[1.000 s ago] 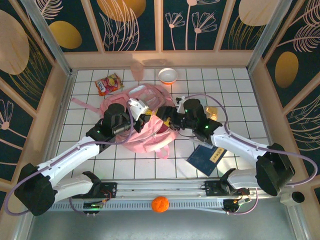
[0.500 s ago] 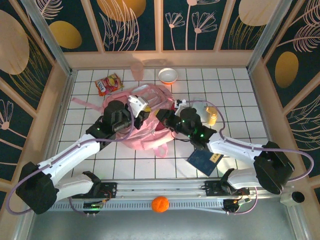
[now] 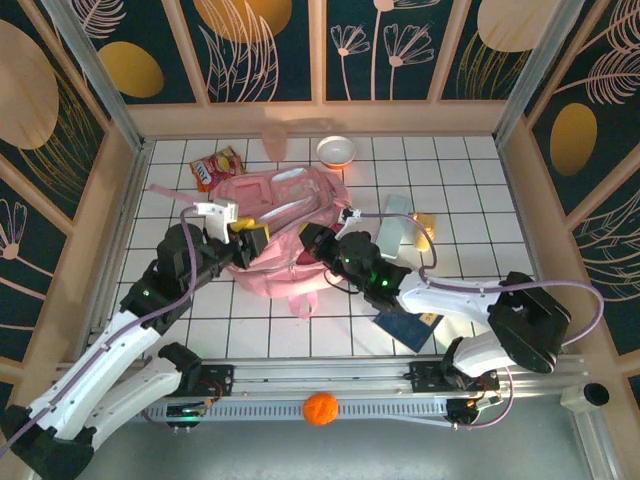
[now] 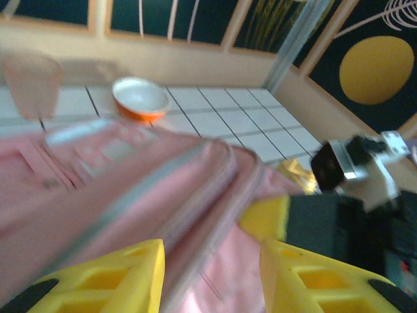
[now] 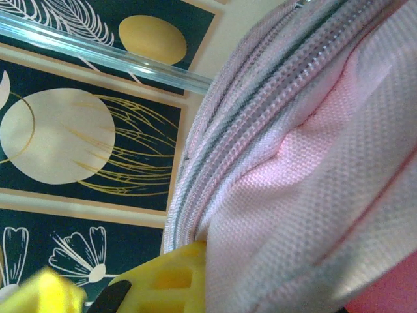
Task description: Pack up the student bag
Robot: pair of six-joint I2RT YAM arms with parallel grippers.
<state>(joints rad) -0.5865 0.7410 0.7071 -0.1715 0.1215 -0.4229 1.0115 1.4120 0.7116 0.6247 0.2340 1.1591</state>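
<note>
R gripper (image 3: 312, 238) clamps the zip rim (image 5: 260, 72) of the soft pink fabric backpack (image 3: 285, 205); L gripper (image 4: 212, 261) is part open above it. L should clamp too, then spread mouth gently.

- Left arm (image 3: 100, 355): white shell links, black joint housings, small green light near the wrist.
- Right arm (image 3: 450, 298): same white links, one big rounded black shoulder housing, green light on the black forearm.
- Purple cable (image 3: 598, 305): thin, one along each arm, clipped in at the joints.
- Left tool (image 4: 210, 257): yellow plastic fingers (image 4: 111, 280) moulded in open ribbed cells, black patches at the lower corners. A white block sits on top in the overhead view.
- Right tool (image 3: 312, 238): black body. The wrist view shows a yellow finger (image 5: 171, 277) of the same ribbed build with a black strip.
- Bases (image 3: 195, 378): black brackets bolted to a silver slotted rail (image 3: 320, 385).
</note>
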